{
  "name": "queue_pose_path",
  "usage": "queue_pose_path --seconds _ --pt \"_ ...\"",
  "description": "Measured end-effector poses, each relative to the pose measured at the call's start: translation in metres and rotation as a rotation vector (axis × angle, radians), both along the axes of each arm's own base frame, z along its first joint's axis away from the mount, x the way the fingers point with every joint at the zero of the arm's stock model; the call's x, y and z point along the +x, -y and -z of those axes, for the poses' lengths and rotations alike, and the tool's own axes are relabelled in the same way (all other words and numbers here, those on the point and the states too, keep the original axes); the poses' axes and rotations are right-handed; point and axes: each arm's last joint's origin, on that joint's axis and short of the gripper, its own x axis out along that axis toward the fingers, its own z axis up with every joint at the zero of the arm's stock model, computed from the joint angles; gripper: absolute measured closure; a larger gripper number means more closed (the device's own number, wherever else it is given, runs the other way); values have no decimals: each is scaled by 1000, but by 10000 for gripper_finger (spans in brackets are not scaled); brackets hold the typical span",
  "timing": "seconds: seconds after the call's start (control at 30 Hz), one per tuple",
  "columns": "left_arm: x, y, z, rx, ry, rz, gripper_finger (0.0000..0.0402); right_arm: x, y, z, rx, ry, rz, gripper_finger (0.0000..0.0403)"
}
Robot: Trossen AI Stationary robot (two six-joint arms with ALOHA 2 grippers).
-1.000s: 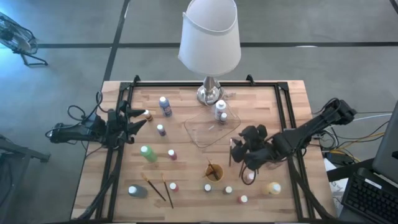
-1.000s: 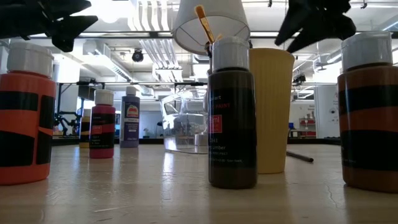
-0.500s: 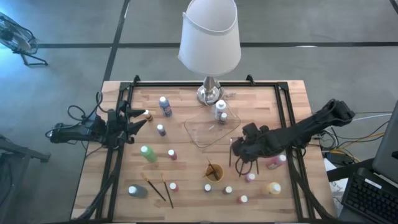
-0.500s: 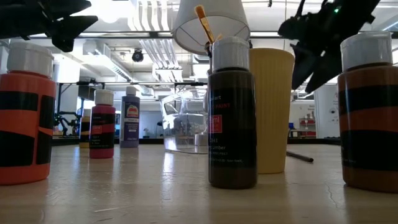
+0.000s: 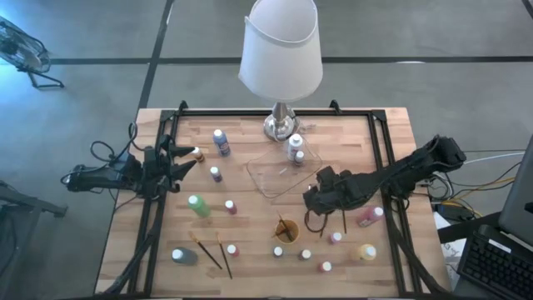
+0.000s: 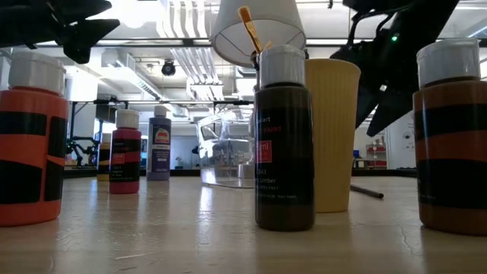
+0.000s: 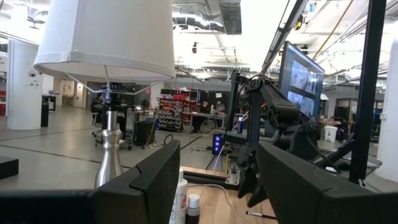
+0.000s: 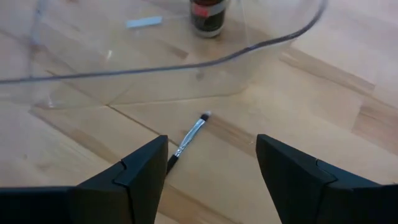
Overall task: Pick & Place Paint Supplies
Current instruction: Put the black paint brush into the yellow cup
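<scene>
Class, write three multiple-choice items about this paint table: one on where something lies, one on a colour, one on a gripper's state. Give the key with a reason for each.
1. Where is the thin brush seen in the right wrist view?
A. On the wood just outside the clear tray
B. Inside the orange cup
C. On the lamp base

2. What colour is the lampshade?
A. Black
B. White
C. Red

3. How is the right gripper?
A. Shut on a bottle
B. Shut on a brush
C. Open, holding nothing

Key:
1 A: the brush lies on the wooden table beside the clear tray, not in it.
2 B: the lampshade is white.
3 C: the right gripper has its fingers apart over the brush with nothing between them; in the high view it hangs by the tray's corner.
</scene>
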Motion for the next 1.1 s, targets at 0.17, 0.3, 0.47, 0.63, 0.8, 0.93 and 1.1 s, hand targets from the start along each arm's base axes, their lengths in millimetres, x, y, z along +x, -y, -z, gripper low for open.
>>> queue_pose_path --seconds 0.17,0.3,0.47,0.63,0.8,0.93,1.1 --pt "0 0 0 0 0 0 183 10 -3 14 5 -15 -22 153" --pt "0 0 0 0 -1 0 183 14 -5 24 -1 -38 -22 148" --pt "0 0 0 0 0 0 183 20 -4 36 12 -57 -8 150" --pt "0 0 0 0 0 0 183 25 2 44 21 -63 12 167" --pt "0 0 0 0 -4 0 183 29 7 49 37 -75 8 181" --pt "0 0 1 1 -11 0 183 32 10 49 38 -69 2 188" --pt "0 0 1 1 -15 0 183 34 14 49 36 -64 -2 185"
